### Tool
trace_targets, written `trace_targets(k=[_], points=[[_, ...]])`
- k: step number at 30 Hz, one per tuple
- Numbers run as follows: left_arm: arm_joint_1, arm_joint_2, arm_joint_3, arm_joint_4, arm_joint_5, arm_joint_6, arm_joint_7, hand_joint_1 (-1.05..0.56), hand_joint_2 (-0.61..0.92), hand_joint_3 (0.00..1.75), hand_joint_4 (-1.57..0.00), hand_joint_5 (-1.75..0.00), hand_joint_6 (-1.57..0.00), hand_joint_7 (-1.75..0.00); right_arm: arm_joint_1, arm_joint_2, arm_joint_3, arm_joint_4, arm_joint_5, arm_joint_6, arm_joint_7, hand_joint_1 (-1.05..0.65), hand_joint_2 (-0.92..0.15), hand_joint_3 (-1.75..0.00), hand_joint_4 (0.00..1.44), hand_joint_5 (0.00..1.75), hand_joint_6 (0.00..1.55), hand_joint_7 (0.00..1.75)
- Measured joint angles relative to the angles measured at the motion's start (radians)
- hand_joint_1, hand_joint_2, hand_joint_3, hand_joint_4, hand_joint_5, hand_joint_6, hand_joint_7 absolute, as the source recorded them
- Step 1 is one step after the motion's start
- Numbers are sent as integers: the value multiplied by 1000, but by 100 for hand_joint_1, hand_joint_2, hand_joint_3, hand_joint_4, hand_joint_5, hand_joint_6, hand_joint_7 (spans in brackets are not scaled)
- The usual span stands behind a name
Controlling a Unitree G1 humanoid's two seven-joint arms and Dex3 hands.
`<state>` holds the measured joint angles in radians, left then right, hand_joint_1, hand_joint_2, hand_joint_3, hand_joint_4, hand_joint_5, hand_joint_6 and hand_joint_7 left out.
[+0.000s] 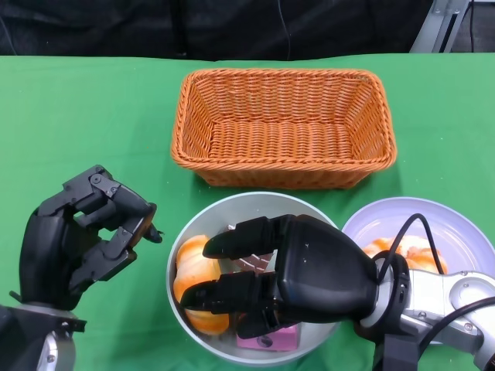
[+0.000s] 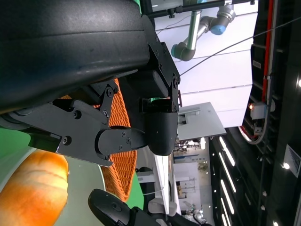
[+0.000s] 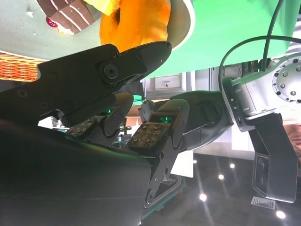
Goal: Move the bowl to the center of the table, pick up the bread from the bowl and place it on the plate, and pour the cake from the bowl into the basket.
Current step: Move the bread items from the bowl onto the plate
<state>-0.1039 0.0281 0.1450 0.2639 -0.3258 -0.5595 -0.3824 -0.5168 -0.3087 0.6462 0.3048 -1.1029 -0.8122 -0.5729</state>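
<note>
A robotics lab: a green-covered table (image 1: 69, 100) against black curtains (image 1: 193, 27), a mounted robot arm (image 2: 207, 29), and ceiling strip lights (image 2: 230, 188).

Covering much of the bowl (image 1: 191, 232) at lower centre of the head view: the right hand (image 1: 255, 287), hiding part of the bread (image 1: 188, 269) and nearly all of the cake (image 1: 272, 338), so contact between fingers and bread cannot be told. Cut off at the right edge: the plate (image 1: 387, 220), with its orange bread (image 1: 412, 251) partly behind cable and forearm. Cropped at the lower left edge: the left hand (image 1: 73, 239). Seen plainly in the right wrist view: cake (image 3: 61, 14) and bread (image 3: 136, 23).
</note>
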Motion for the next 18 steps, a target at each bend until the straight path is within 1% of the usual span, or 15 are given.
trace_targets(k=[10, 18], points=[[0, 9, 2, -14, 11, -5, 2, -13, 70, 77, -86, -149, -90, -116, 0, 0, 15, 30, -20, 35, -9, -59, -84, 0, 87, 2, 82, 0], [0, 9, 2, -7, 17, -8, 2, -14, 70, 77, -85, -150, -90, -116, 0, 2, 40, 43, -22, 73, -6, -59, -83, 0, 87, 1, 80, 0]])
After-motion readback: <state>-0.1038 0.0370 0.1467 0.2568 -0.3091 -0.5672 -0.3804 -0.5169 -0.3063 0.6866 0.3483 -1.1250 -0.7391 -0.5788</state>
